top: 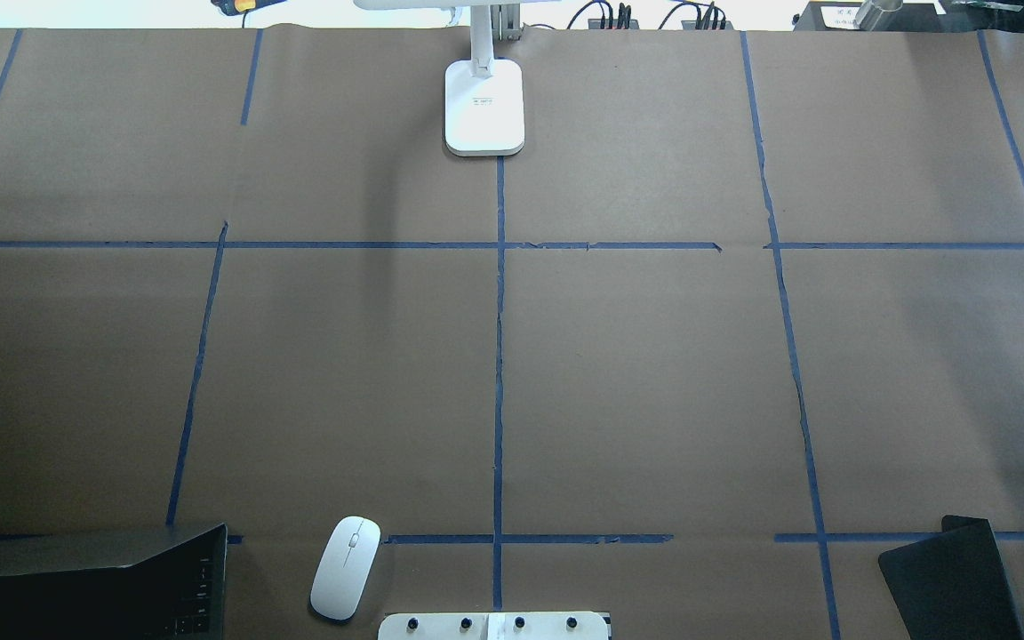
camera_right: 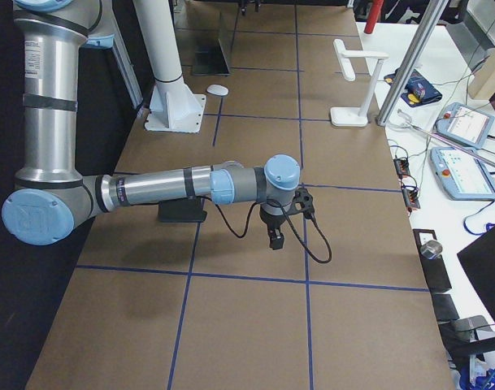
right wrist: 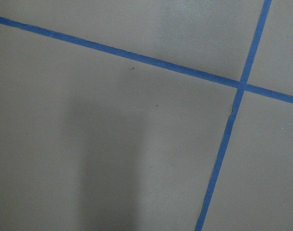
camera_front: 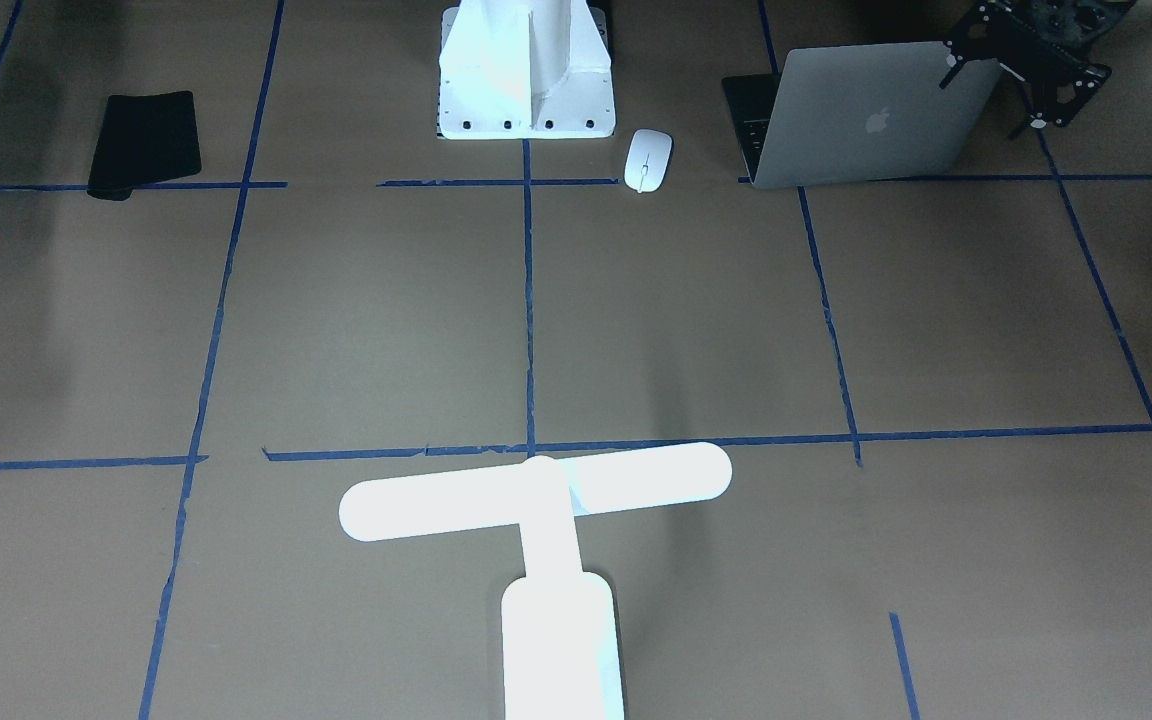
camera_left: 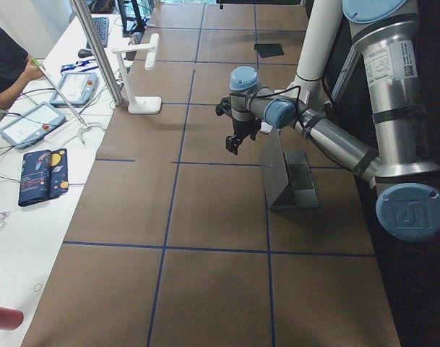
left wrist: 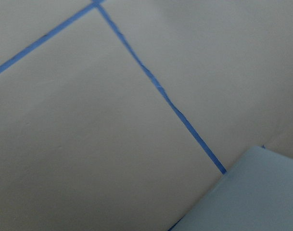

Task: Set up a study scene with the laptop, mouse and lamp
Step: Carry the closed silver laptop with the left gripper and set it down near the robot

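Note:
The laptop (camera_front: pixel 866 115) stands open at the table's near-robot edge on the robot's left, lid with the apple logo towards the operators; it also shows in the overhead view (top: pixel 85 587). The white mouse (camera_front: pixel 647 160) lies beside it, next to the pedestal. The glowing T-shaped lamp (camera_front: pixel 536 500) stands at the far middle edge. My left gripper (camera_front: pixel 1021 75) hangs in the air by the laptop lid's top corner; it is open. My right gripper (camera_right: pixel 275 237) hangs over bare paper just past the black mat; it is open.
A black mat (camera_front: pixel 144 143) lies on the robot's right, near the edge. The white bolted pedestal (camera_front: pixel 526 70) stands at the robot's base. Blue tape lines cross the brown paper. Tablets, cables and an operator (camera_left: pixel 6 61) are on the side bench beyond the lamp.

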{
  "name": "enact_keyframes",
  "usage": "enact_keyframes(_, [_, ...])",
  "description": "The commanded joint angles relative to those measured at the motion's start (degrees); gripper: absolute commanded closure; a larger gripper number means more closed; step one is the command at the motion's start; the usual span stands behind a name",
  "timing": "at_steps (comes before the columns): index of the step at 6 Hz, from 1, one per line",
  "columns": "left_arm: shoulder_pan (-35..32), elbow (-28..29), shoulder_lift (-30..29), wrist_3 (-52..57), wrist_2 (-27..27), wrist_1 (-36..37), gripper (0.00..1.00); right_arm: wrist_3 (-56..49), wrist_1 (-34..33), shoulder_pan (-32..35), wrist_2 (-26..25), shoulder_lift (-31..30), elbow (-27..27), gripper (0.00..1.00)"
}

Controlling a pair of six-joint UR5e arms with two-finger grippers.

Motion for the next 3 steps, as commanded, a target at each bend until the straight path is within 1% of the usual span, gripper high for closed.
enact_keyframes(1, [3.9,-3.7,4.1,7.7,0.6,-0.1,0.00,0.1,0.1,-0.1,1.0,-0.1,0.2,0.00])
enact_keyframes(3, [8.4,-4.6,4.4,9.2,0.7,0.3,0.00,0.1,1.3,-0.1,1.9,-0.5,0.2,0.00])
